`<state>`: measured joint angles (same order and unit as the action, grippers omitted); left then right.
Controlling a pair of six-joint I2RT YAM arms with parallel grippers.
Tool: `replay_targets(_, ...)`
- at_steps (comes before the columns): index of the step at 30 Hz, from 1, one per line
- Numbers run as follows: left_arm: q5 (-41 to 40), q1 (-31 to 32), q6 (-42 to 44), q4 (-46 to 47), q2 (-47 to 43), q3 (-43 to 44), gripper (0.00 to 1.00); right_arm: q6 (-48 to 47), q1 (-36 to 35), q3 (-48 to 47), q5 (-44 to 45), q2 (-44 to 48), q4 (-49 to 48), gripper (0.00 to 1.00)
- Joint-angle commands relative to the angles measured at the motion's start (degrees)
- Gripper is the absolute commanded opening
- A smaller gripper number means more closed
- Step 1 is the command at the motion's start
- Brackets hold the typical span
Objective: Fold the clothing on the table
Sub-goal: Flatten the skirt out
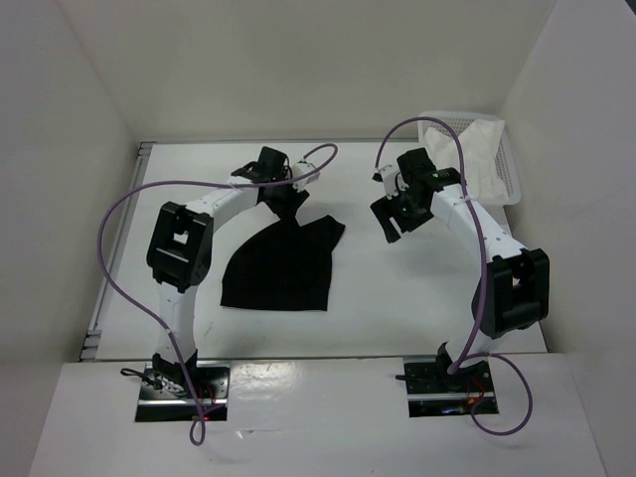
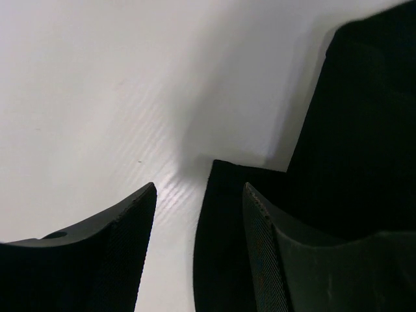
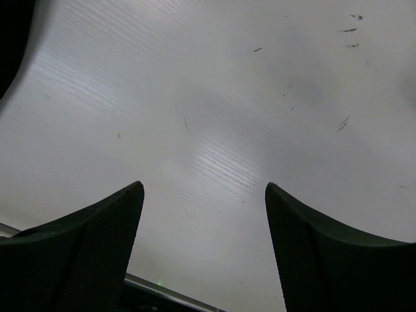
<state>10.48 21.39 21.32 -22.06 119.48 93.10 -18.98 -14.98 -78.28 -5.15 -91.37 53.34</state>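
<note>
The black clothing point(image 1: 281, 263) lies partly folded on the white table point(image 1: 397, 298), left of centre. My left gripper point(image 1: 288, 207) hovers at the garment's far edge. In the left wrist view the left gripper point(image 2: 199, 188) is open. A corner of the clothing point(image 2: 224, 221) reaches into the gap beside the right finger point(image 2: 266, 253), and more black fabric rises at the right. My right gripper point(image 1: 390, 224) hangs to the right of the garment, apart from it. Seen from the right wrist, the right gripper point(image 3: 204, 185) is open over bare table point(image 3: 214, 117) with nothing between its fingers.
A white mesh basket point(image 1: 505, 169) holding a white cloth point(image 1: 475, 147) stands at the back right corner. A metal rail point(image 1: 117, 260) runs along the table's left edge. White walls close in the back and both sides.
</note>
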Motion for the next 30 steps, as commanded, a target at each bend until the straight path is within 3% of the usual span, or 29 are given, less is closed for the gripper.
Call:
replay_targets(1,3.58,-0.38,2.5,-2.63,1.46,1.82,0.63,-0.35,0.31,0.5,0.23,1.55,-0.26,0.8)
replay_targets(10,5.69,-1.0,4.25,-5.27,3.83,3.49,0.63,-0.35,0.31,-0.03,0.75,0.49,-0.26,0.78)
replay_targets(16,6.31,-1.0,4.25,-5.8,4.97,2.27,0.53,0.17,0.31,-0.55,0.75,0.49,-0.26,0.78)
replay_targets(18,6.83,-1.0,4.25,-5.27,4.97,1.47,0.48,0.17,0.31,-0.56,0.75,0.49,-0.26,0.78)
replay_targets(24,8.15,-1.0,1.53,-4.22,4.97,0.33,0.03,0.17,0.31,-0.56,0.23,0.49,-0.26,0.77)
replay_targets(30,7.45,-4.68,-4.97,-5.17,-2.83,3.84,0.0,0.17,0.31,-1.79,-2.05,-0.03,-0.26,0.75)
